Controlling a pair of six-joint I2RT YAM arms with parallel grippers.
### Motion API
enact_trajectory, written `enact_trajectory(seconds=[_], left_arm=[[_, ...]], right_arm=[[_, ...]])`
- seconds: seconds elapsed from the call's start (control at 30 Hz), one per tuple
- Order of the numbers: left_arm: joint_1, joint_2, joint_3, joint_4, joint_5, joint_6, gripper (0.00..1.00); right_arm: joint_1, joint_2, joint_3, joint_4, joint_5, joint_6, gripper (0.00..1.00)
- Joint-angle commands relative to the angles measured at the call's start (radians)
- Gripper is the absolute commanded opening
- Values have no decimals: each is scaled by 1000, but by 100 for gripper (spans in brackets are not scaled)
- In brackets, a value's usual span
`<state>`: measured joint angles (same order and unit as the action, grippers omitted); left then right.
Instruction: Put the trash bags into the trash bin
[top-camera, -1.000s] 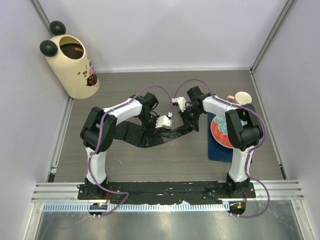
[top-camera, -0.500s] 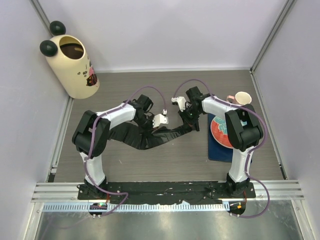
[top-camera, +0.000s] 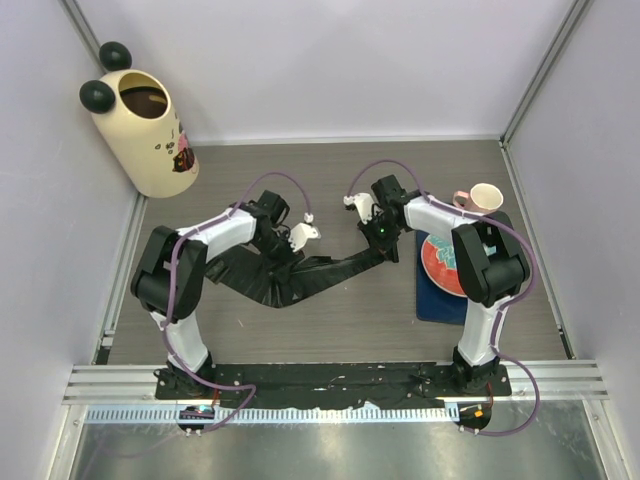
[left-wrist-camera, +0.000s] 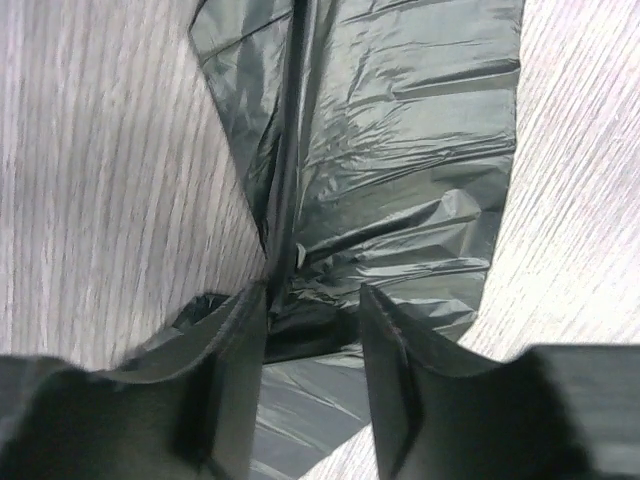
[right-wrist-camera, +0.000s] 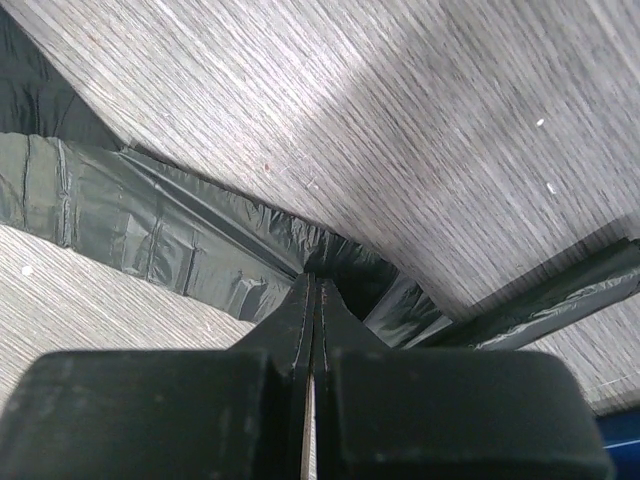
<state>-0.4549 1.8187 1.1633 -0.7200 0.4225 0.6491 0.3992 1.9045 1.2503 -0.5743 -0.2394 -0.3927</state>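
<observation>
The black trash bag (top-camera: 300, 275) lies stretched across the table's middle. The cream trash bin (top-camera: 145, 130) with two black ball ears stands at the far left corner, apart from both arms. My left gripper (top-camera: 287, 256) is over the bag's left half. In the left wrist view the left gripper (left-wrist-camera: 312, 310) is open, with crinkled bag (left-wrist-camera: 400, 150) beneath and between its fingers (left-wrist-camera: 240, 340). My right gripper (top-camera: 383, 248) is at the bag's right end. In the right wrist view it (right-wrist-camera: 312, 282) is shut, pinching a gathered fold of the bag (right-wrist-camera: 180, 240).
A red plate (top-camera: 440, 262) lies on a blue mat (top-camera: 440, 305) at the right, beside the right arm. A cream mug with a pink handle (top-camera: 485, 197) stands behind it. Light walls enclose the table on three sides.
My left gripper has moved left along the bag, and its arm has swung left with it. The bag lies longer and flatter. The right gripper has stayed in place.
</observation>
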Motion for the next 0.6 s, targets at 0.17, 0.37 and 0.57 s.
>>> enact_trajectory(seconds=[0.17, 0.37, 0.57], left_arm=[[-34, 23, 143, 117, 70, -53, 69], [-73, 155, 279, 120, 127, 70, 75], [-128, 204, 297, 91, 173, 210, 74]], right_arm=[[-3, 113, -17, -121, 97, -84, 1], [-6, 125, -6, -128, 100, -86, 1], [-5, 142, 8, -134, 103, -83, 1]])
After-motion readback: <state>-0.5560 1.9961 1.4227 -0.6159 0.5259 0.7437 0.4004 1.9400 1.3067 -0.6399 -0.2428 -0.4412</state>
